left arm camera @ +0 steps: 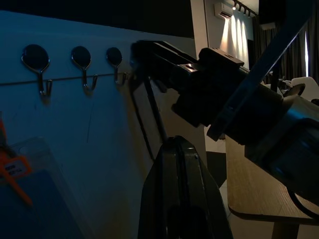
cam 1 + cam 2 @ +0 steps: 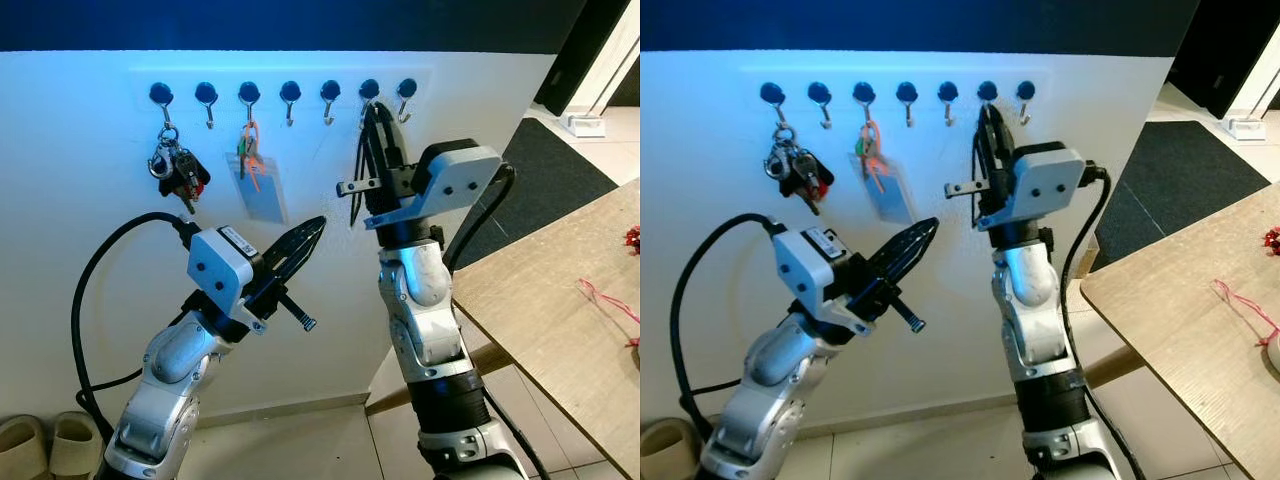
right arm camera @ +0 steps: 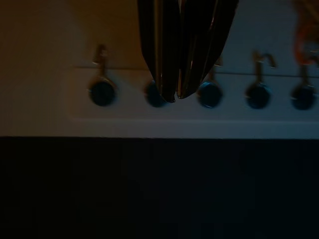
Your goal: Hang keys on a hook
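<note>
White wall carries a row of seven black-headed hooks under a dark blue band. A bunch of keys hangs from the hook furthest to the robot's left, and a blue card on an orange strap hangs from the third one. The other hooks in between look bare.

Raised high against the wall, the right gripper points its long black fingers up at the sixth hook, the tips just at or touching it. In the right wrist view the two fingers lie pressed together with barely a slit between them, tips level with the row of hook heads. A thin dark loop hangs down the wall beside these fingers — whether it is a key strap held by the gripper or a cable of the arm cannot be told, and no keys can be made out in its grip.

Lower and to the left, the left gripper is held out towards the wall below the card, its fingers closed flat on each other with nothing between them; the left wrist view shows them as one dark wedge with the right arm's wrist block crossing in front.

A pale wooden table stands at the right with a pink string on it — a dark mat lies on the tiled floor beyond. Two beige slippers sit at the wall's foot on the left.
</note>
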### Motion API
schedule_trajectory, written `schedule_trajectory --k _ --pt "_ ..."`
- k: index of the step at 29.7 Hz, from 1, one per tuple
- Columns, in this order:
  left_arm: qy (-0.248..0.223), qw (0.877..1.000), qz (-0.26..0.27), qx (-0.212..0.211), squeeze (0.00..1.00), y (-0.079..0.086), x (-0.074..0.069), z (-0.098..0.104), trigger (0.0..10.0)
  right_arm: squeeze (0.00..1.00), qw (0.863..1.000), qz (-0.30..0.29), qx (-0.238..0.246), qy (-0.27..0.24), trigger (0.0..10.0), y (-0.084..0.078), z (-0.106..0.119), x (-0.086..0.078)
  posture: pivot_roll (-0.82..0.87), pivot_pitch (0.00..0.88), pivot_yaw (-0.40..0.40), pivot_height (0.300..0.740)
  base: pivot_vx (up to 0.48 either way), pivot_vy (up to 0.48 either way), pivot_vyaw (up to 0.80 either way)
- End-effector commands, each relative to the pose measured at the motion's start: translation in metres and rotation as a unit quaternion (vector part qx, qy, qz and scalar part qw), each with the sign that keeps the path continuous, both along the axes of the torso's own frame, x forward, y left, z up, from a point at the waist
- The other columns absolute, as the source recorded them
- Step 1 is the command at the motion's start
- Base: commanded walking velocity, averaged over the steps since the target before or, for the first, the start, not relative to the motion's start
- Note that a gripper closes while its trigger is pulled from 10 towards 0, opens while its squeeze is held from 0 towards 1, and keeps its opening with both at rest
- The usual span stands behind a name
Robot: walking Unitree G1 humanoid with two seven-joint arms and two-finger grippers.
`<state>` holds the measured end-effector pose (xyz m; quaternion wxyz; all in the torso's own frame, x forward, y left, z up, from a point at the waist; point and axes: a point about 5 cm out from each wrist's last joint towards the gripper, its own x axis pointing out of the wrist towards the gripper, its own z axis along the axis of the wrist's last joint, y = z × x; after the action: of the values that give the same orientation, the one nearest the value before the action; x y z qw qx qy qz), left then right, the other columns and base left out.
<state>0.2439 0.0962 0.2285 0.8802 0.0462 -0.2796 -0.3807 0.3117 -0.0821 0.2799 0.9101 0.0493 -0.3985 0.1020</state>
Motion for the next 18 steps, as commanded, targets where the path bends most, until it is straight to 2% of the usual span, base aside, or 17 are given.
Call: schedule_trajectory --k 1,8,18 --pt "-0.006 1.000 -0.006 -0.002 0.00 -0.001 -0.002 0.004 10.0 0.00 1.000 -0.009 0.002 0.005 10.0 -0.003 -0.001 0.001 0.06 0.082 -0.058 0.740 0.000 0.000 0.00" --pt "-0.005 1.000 -0.007 0.003 0.00 -0.002 -0.002 0.003 10.0 0.00 1.000 -0.025 0.003 0.017 10.0 -0.008 -0.001 0.006 0.06 0.084 -0.057 0.740 0.000 0.000 0.00" --pt "-0.006 1.000 -0.007 0.006 0.00 -0.002 -0.002 0.003 10.0 0.00 1.000 -0.023 0.005 0.010 10.0 -0.003 0.009 0.013 0.06 0.083 -0.058 0.740 0.000 0.000 0.00"
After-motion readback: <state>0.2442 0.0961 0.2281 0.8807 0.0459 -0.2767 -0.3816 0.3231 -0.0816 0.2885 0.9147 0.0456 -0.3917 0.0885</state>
